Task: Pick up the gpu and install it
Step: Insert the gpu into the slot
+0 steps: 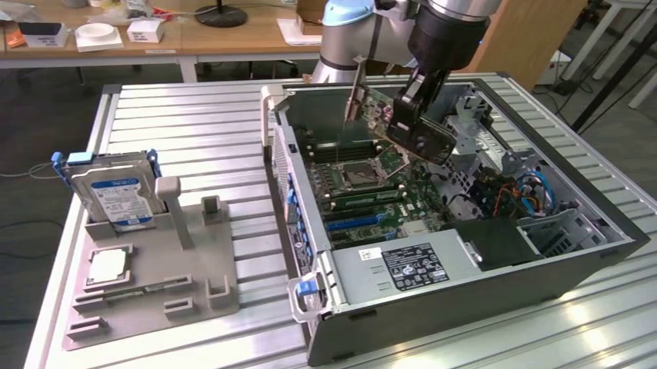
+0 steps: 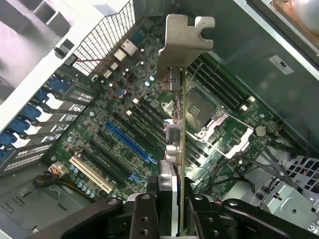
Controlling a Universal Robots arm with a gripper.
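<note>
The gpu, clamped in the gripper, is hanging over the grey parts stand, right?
No. The gpu, clamped in the gripper, hangs over the open computer case, above its motherboard, not over the grey parts stand. The exterior view shows it.

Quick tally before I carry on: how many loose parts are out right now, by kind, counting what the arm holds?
gpu: 1, held in the jaws over the open case
hard drive: 1, upright on the grey stand
processor chip: 1, flat on the stand
memory stick: 1, flat on the stand
Total: 4
</note>
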